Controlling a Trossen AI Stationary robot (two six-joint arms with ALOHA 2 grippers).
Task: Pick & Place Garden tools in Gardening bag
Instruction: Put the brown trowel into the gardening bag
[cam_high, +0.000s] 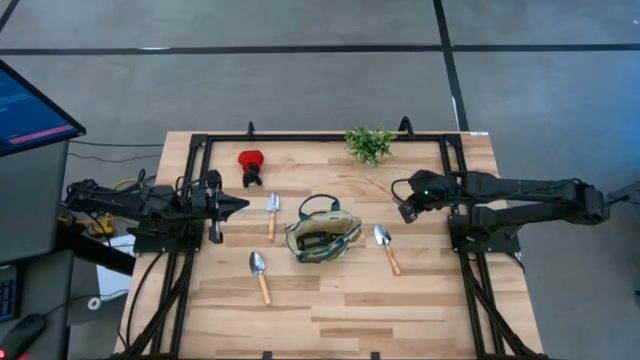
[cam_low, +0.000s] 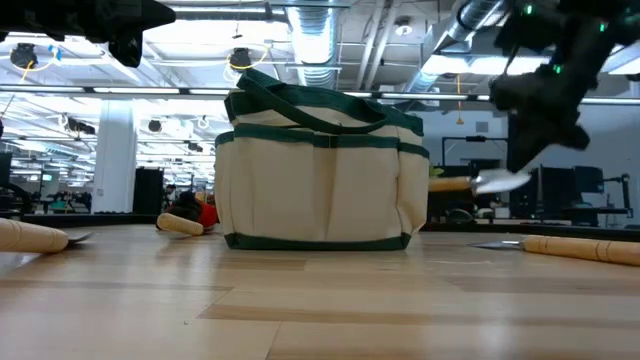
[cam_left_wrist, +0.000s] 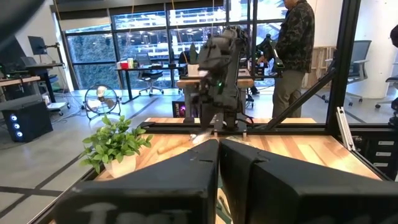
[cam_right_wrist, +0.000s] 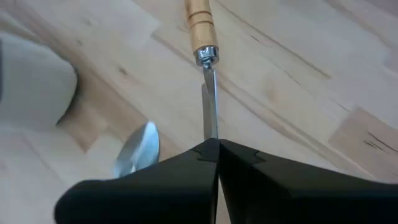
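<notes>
Clamped together on the thin metal blade of a trowel (cam_right_wrist: 208, 93), my right gripper (cam_right_wrist: 214, 146) holds it lifted off the table (cam_high: 420, 300), wooden handle pointing away from me (in the high view the tool shows only as a slim stick just beside my fingers). It hangs near the gardening bag (cam_high: 322, 236), which stands upright at mid-table. Three more trowels lie flat around the bag: one (cam_high: 386, 248) just to its right under my right arm, one (cam_high: 272, 213) to its left, one (cam_high: 259, 274) nearer the front edge. A red-and-black item (cam_high: 250, 164) and a leafy plant (cam_high: 369, 143) sit along the far edge. My left gripper (cam_high: 236, 205) hovers at the left side with its fingers pressed together, empty.
</notes>
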